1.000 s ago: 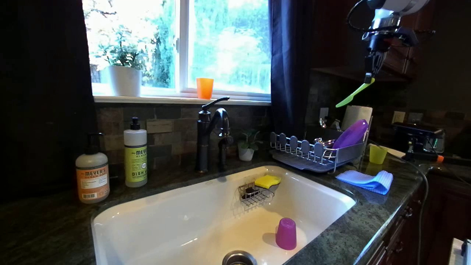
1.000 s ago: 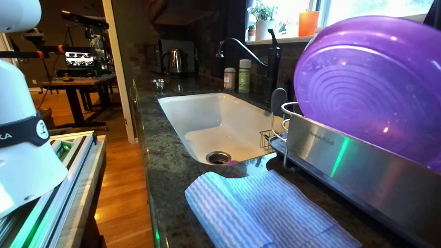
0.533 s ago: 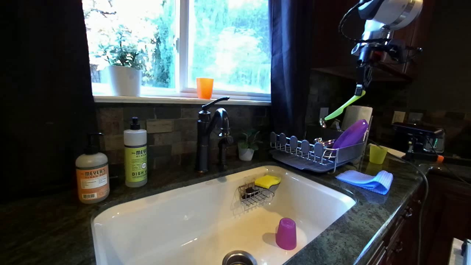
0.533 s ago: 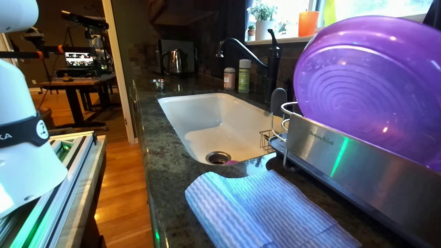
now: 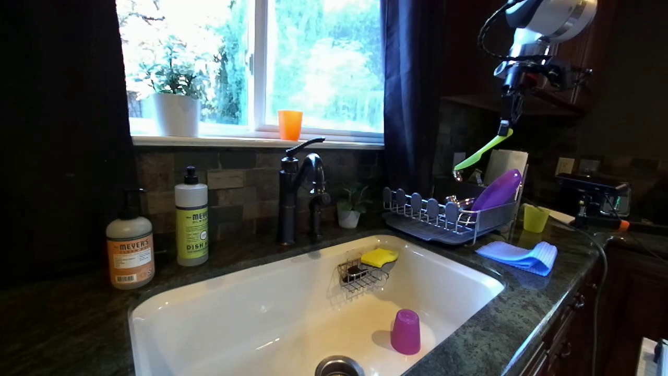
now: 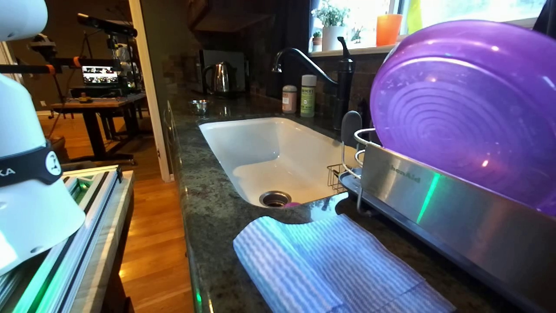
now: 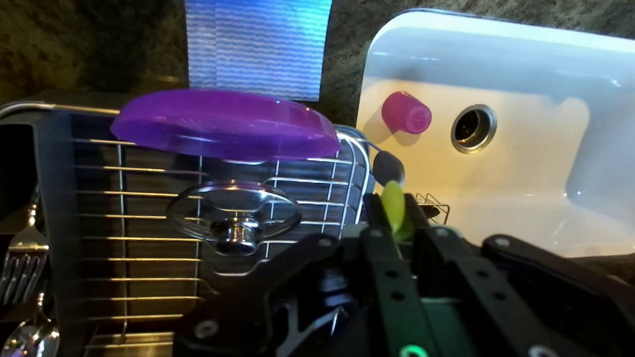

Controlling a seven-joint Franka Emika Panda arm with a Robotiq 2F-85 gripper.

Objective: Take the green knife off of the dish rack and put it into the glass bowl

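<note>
Gripping the green knife point(image 5: 482, 151): the jaws are closed on one end of it, and the wrist view shows a yellow-green piece of it between them.
Knife: in the air, off the dish rack point(image 5: 496, 218), tilted, its free end hanging lower than the gripped end.
Robot arm point(image 5: 553, 21): overhead in an exterior view, with the jaws pointing down.
Rack: on the tabletop point(image 5: 485, 324), just beside the sink point(image 5: 209, 324), with a purple dish point(image 7: 223, 124) standing tilted on its edge, a clear lid point(image 7: 234, 223) with a metal knob, and a fork point(image 7: 25, 263) and a spoon point(image 7: 32, 332) at one end.
Small shiny bowl point(image 6: 200, 106): on the tabletop beyond the far end of the sink in an exterior view, well apart from the knife (whether it is glass or metal, one cannot tell).
Striped cloth point(image 6: 321, 261): pale blue, lying near the rack and the sink.
Sink: white, with a magenta cup point(image 5: 406, 331) standing narrow end up near the drain point(image 5: 339, 365); a wire caddy point(image 5: 360, 282) at its wall carries a yellow sponge point(image 5: 379, 257).
Faucet point(image 5: 287, 203): dark, behind the sink, a small potted plant point(image 5: 348, 218) near it.
Bottles: one orange-labelled bottle point(image 5: 130, 256) and one green-labelled bottle point(image 5: 192, 230), both upright.
Windowsill point(image 5: 235, 142): an orange cup point(image 5: 290, 125) and a larger potted plant point(image 5: 177, 112).
</note>
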